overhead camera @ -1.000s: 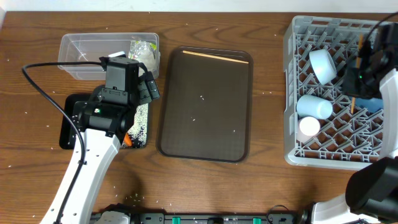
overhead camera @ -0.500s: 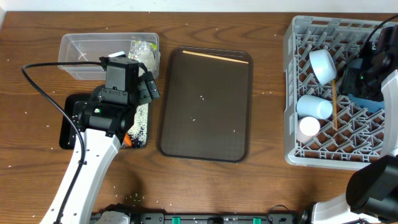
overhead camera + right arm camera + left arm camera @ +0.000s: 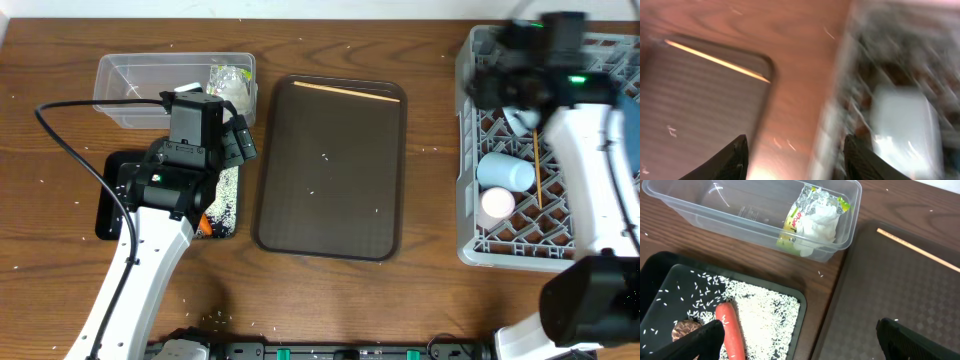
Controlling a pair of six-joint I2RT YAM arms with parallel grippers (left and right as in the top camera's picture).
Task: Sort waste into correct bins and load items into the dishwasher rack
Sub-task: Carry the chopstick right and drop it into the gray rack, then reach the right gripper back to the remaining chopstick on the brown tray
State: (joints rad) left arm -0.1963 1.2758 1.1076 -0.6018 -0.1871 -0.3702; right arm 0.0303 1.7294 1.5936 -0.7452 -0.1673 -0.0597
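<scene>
The grey dishwasher rack (image 3: 480,245) holds a light blue cup (image 3: 505,172), a pinkish-white cup (image 3: 497,205), a pale bowl (image 3: 520,108) and one chopstick (image 3: 537,165). My right gripper (image 3: 492,72), blurred, hovers open and empty over the rack's left wall (image 3: 860,100). A second chopstick (image 3: 345,91) lies on the brown tray (image 3: 330,165). My left gripper (image 3: 800,330) is open above the black tray (image 3: 660,270), which holds rice (image 3: 765,315), a carrot (image 3: 730,330) and a brown lump (image 3: 682,329). The clear tub (image 3: 740,210) holds the napkin (image 3: 820,222) and packet (image 3: 797,217).
A black cable (image 3: 70,150) loops left of the left arm. Rice grains are scattered over the wooden table (image 3: 430,150). The right arm reaches across the rack from the right side.
The right gripper opened and released the chopstick, which now lies in the rack. The right arm then swung left over the rack's left wall. The left arm has not moved.
</scene>
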